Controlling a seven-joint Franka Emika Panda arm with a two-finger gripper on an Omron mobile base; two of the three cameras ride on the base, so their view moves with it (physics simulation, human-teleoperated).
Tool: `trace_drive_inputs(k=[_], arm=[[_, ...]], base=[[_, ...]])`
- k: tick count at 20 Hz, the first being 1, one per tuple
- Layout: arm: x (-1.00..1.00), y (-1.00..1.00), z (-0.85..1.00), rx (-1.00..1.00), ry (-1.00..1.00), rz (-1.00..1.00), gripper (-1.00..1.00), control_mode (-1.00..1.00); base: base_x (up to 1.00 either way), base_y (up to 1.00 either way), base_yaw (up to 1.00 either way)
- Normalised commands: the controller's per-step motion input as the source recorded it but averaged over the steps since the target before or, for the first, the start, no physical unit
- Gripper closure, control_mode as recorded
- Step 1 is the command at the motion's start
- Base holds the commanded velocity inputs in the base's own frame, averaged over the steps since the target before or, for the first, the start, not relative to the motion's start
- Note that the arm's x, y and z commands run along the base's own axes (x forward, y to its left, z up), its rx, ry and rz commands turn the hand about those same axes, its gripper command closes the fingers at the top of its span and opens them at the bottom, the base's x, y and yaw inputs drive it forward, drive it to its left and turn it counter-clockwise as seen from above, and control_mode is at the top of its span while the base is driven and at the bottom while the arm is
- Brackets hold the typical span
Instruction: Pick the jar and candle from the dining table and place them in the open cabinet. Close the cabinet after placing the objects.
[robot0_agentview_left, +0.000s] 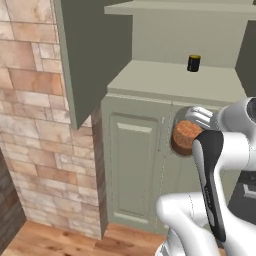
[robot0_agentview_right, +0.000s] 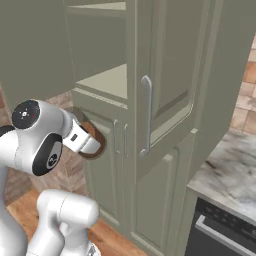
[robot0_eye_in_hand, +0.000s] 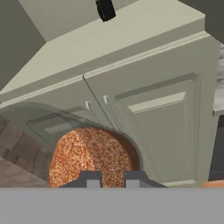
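Left base view, from left to right: a wall of tan and pink stone tiles (robot0_agentview_left: 30, 120) fills the left side, above a wooden floor (robot0_agentview_left: 55, 240). Next comes the cabinet (robot0_agentview_left: 135, 165), tall and sage green, with its upper left door (robot0_agentview_left: 85, 55) swung open toward the wall. Its flat inner shelf (robot0_agentview_left: 165, 80) is exposed, and toward the back right of that shelf stands a short black cylinder (robot0_agentview_left: 194, 63) with an orange top. Below the shelf the lower panelled doors are shut. To the right, my white arm rises from the bottom corner, and my hand (robot0_agentview_left: 192, 131) is clamped on the jar (robot0_agentview_left: 185, 136), a clear glass cylinder lying tilted on its side, with brown powder showing at its round end. The jar hangs in the air in front of the lower doors, below the shelf's front edge. In the right base view, the jar (robot0_agentview_right: 94, 140) sits just beyond my wrist on the left, the open shelf lies above and to its right, and the other upper door with its silver bar handle (robot0_agentview_right: 146, 115) stands ajar further right, beside a marbled surface (robot0_agentview_right: 230, 172). In the hand view, my two dark fingertips (robot0_eye_in_hand: 92, 178) sit close together against the jar's (robot0_eye_in_hand: 89, 153) glass, with the brown powder directly beyond them.
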Motion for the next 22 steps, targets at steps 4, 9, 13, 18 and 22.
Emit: trace_drive_inputs(k=[4, 9, 13, 18, 22], arm=[[0.00, 0.00, 0.00, 0.00, 0.00, 0.00, 1.00, 1.00], [0.00, 0.00, 0.00, 0.00, 0.00, 0.00, 1.00, 1.00], [0.00, 0.00, 0.00, 0.00, 0.00, 0.00, 1.00, 1.00], [0.00, 0.00, 0.00, 0.00, 0.00, 0.00, 1.00, 1.00], [0.00, 0.00, 0.00, 0.00, 0.00, 0.00, 1.00, 1.00]], base=[[0.46, 0.14, -0.17], [0.50, 0.18, -0.16], [0.58, 0.24, -0.14], [0.53, 0.18, -0.14], [0.49, 0.10, -0.15]])
